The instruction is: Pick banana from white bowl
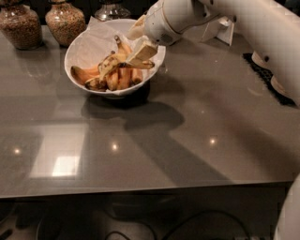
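Note:
The white bowl (84, 49), lined with crumpled white paper, stands on a dark base at the back left of the grey table. Several bananas lie in it. The long paler banana (108, 63) with black blotches lies on top, curving from the bowl's middle to its right side. Shorter orange-toned bananas (85, 74) lie beside and under it. My gripper (142, 52) reaches down from the white arm at the upper right into the right half of the bowl. Its tan fingers are at the right end of the pale banana.
Two jars of grain (18, 26) (65, 21) and a glass jar (110, 9) stand behind the bowl. A white card stand (220, 29) sits at the back right. A dark mat (269, 77) lies at the right edge, partly behind my arm.

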`<act>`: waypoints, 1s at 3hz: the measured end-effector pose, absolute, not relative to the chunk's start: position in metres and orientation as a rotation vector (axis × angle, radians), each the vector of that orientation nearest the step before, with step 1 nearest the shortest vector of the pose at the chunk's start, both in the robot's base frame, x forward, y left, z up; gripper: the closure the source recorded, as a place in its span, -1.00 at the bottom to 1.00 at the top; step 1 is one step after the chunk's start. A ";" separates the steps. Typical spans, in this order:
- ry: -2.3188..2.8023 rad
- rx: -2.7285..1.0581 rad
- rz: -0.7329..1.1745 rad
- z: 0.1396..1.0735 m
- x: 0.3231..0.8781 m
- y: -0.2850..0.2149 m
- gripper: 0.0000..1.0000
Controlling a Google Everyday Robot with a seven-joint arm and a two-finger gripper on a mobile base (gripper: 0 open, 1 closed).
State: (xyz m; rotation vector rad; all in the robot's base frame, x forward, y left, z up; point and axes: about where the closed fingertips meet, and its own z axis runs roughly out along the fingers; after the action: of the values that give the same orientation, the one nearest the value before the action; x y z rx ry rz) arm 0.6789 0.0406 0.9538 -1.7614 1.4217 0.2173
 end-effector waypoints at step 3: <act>1.468 -1.840 0.277 0.906 0.687 0.055 0.00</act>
State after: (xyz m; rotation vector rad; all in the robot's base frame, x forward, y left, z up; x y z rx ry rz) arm 0.6875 0.0550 0.9056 -1.8402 1.4677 0.2773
